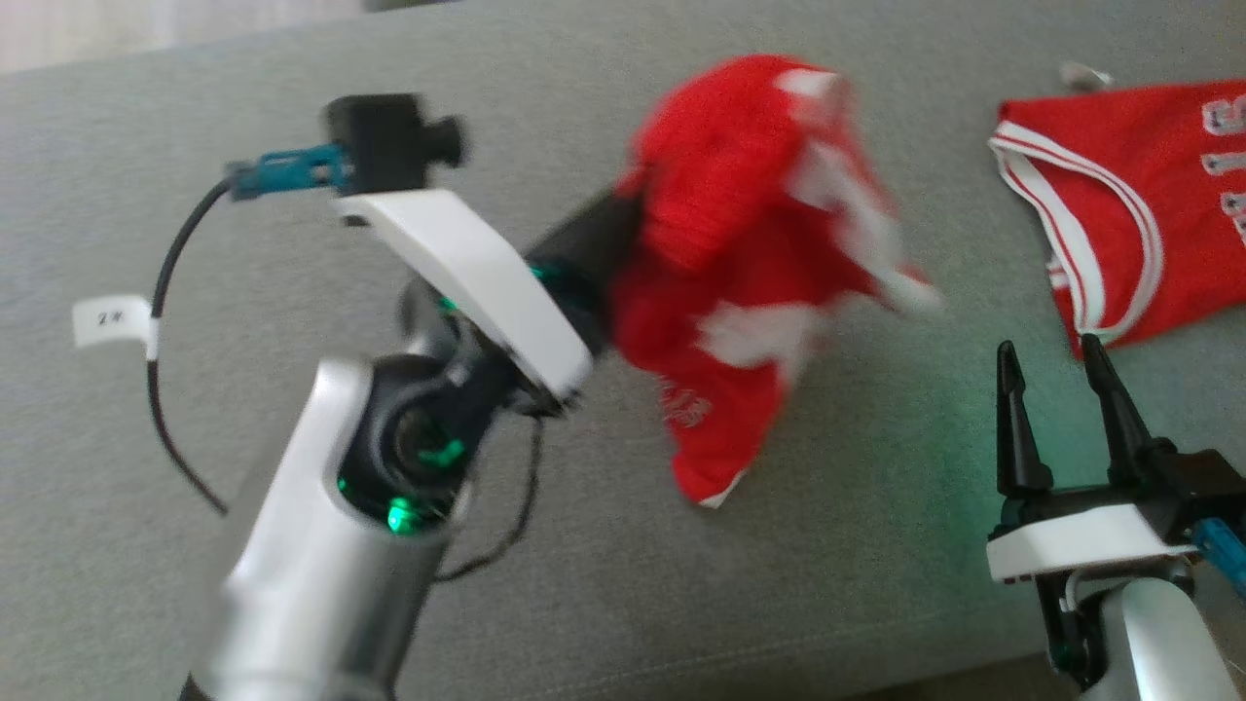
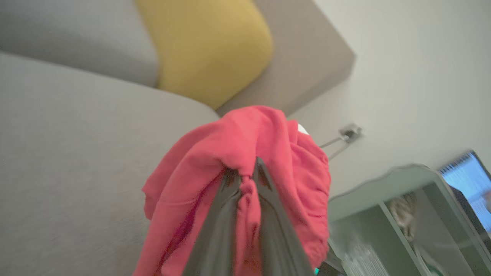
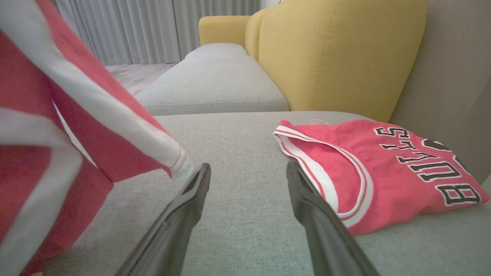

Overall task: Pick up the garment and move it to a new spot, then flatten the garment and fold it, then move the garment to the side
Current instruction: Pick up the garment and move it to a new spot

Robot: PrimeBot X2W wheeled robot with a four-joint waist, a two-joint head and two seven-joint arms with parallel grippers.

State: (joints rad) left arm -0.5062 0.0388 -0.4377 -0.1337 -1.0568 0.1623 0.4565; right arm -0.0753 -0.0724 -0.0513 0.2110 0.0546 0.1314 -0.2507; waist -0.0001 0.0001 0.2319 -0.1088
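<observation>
A red garment with white trim [image 1: 750, 263] hangs bunched in the air above the grey sofa seat [image 1: 243, 243], blurred by motion. My left gripper [image 2: 247, 180] is shut on a fold of this garment [image 2: 245, 145], which drapes over both fingers. In the right wrist view the same garment [image 3: 57, 126] hangs at the left, its white-trimmed corner just beside my left finger. My right gripper [image 1: 1056, 365] stands open at the lower right, low over the seat, with nothing between its fingers [image 3: 191, 191].
A second red jersey [image 1: 1139, 195] with white trim and dark lettering lies flat on the seat at the right [image 3: 383, 168]. A yellow cushion [image 3: 337, 53] and sofa back stand behind it. A pale shelf unit [image 2: 402, 214] shows in the left wrist view.
</observation>
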